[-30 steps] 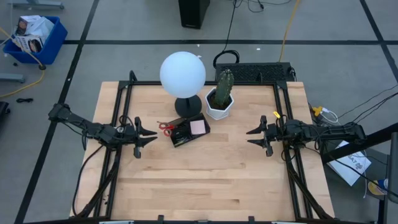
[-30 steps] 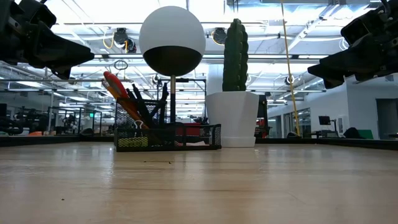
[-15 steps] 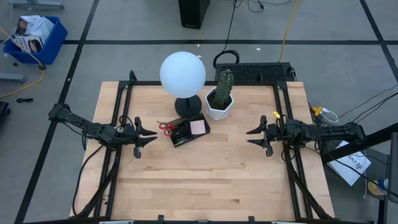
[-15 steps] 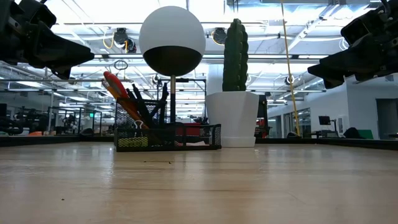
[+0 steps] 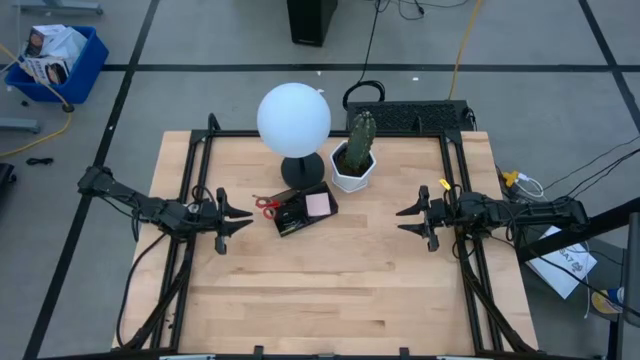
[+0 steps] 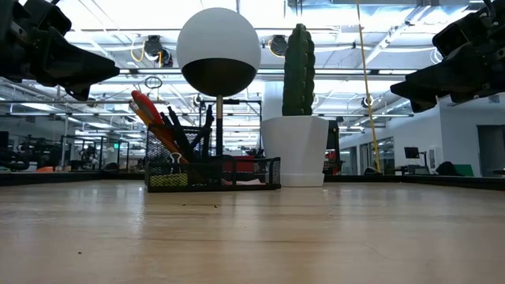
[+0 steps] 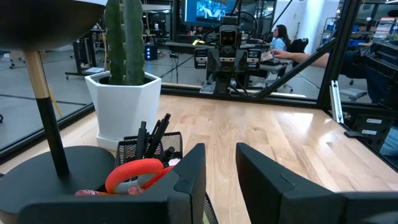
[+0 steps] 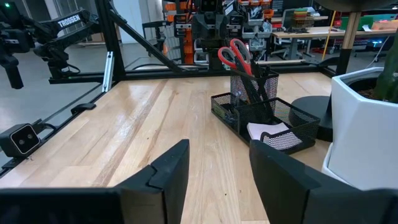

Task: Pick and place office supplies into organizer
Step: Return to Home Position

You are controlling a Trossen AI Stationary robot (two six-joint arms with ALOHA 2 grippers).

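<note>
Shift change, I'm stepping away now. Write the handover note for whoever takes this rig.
Left tool: open, empty, hovering over the left of the table.
Right tool: open, empty, hovering over the right.
Done: red-handled scissors, pink sticky-note pad and black pens are in the organizer, next to the lamp base.
Left: no loose supplies visible; probably only parking the arms.

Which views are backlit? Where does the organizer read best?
Low view: ceiling lights behind darken the organizer; left gripper and right gripper are silhouettes. Right wrist view: organizer evenly lit, scissors and pad plain. High view: even light, lamp globe brightest.
</note>
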